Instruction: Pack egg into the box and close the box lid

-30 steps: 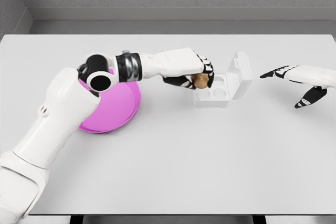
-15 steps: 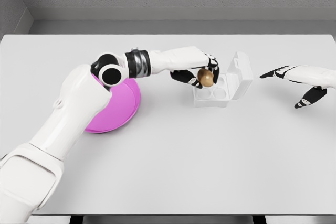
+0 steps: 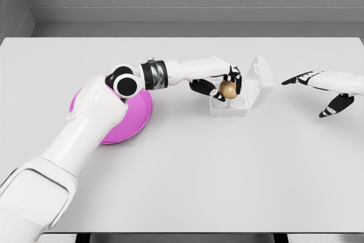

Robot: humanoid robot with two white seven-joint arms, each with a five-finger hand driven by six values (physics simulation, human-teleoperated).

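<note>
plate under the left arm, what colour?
Magenta pink plate, plain, no pattern; head view, the only one.

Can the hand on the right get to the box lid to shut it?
Probably yes. The right hand hovers open just beside the lid, which stands up with bare table between them. But the left hand holds the egg over the box.

Raised lid (image 3: 260, 79) right of box (image 3: 233, 105); front approach open
</note>
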